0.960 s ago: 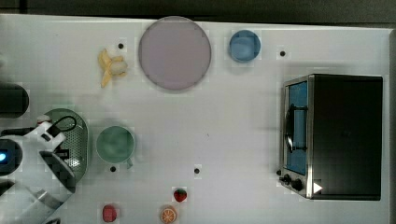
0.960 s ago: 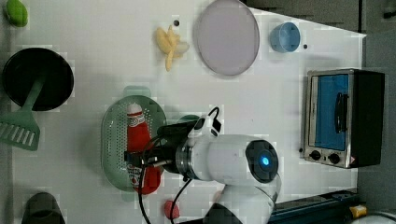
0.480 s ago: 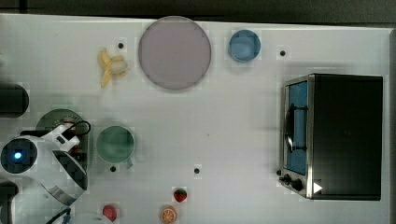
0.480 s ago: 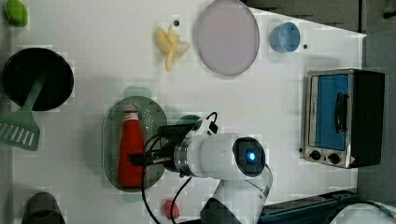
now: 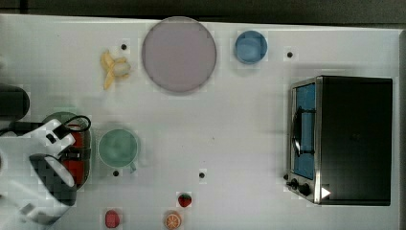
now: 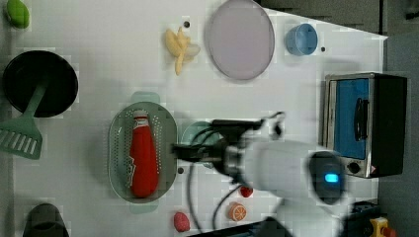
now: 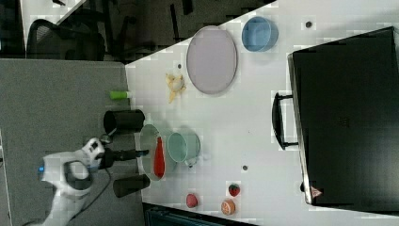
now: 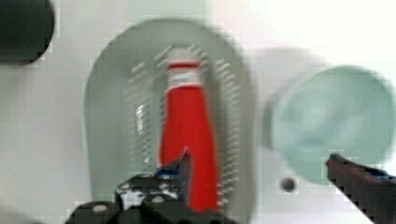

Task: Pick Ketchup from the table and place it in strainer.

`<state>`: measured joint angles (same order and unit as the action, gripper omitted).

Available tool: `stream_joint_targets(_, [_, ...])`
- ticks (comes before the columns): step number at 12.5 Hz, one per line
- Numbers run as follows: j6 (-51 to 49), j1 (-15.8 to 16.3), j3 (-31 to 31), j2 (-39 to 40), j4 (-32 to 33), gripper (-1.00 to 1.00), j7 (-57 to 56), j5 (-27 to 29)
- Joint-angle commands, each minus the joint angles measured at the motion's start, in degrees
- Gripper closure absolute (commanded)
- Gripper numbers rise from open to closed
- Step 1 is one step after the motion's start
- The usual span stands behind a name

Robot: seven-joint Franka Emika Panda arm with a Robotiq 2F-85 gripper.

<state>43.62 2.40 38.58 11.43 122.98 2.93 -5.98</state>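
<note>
The red Ketchup (image 6: 143, 158) bottle lies flat inside the mint-green strainer (image 6: 116, 148), white cap toward the left view's top. My gripper (image 6: 179, 150) hangs open, off the bottle toward the left view's right, over the strainer's rim. In the wrist view the Ketchup (image 8: 189, 135) rests in the strainer (image 8: 105, 116) and my gripper (image 8: 259, 158) has its jaws spread wide, holding nothing. The right view shows the Ketchup (image 7: 159, 159) in the strainer (image 7: 147, 135). In the top view my arm covers part of the Ketchup (image 5: 77, 166) and the strainer (image 5: 56, 118).
A round green cup (image 5: 118, 147) stands right beside the strainer. Farther off are a lilac plate (image 5: 178, 53), a blue cup (image 5: 250, 47), a banana (image 5: 112, 69) and a toaster oven (image 5: 342, 139). A black pan (image 6: 39, 81) and spatula (image 6: 20, 140) lie nearby.
The gripper opened and let go of the Ketchup, which now lies flat in the strainer. The arm then drew back toward the left view's right.
</note>
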Motion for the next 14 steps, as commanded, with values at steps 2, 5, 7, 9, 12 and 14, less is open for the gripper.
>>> stream_joint_targets(2, [-15.5,-9.0,-2.2,-9.4,-6.5,-1.00,3.0,5.1])
stream_joint_targets(5, [-22.1,-12.4,-9.0,-15.0,-8.8,-1.00,2.6,7.8])
stream_joint_targets(7, [-23.1,-13.6,-15.2,-17.9,-9.1,-1.00,1.6,7.8])
stream_joint_targets(9, [-23.3,-13.8,-21.3,-20.0,-9.2,-1.00,1.6,7.8])
stream_joint_targets(12, [-26.3,-13.9,-28.1,-21.6,-9.4,-1.00,1.6,7.8])
stream_joint_targets(14, [-28.6,-13.9,-30.6,-21.7,-10.2,-1.00,1.6,7.8])
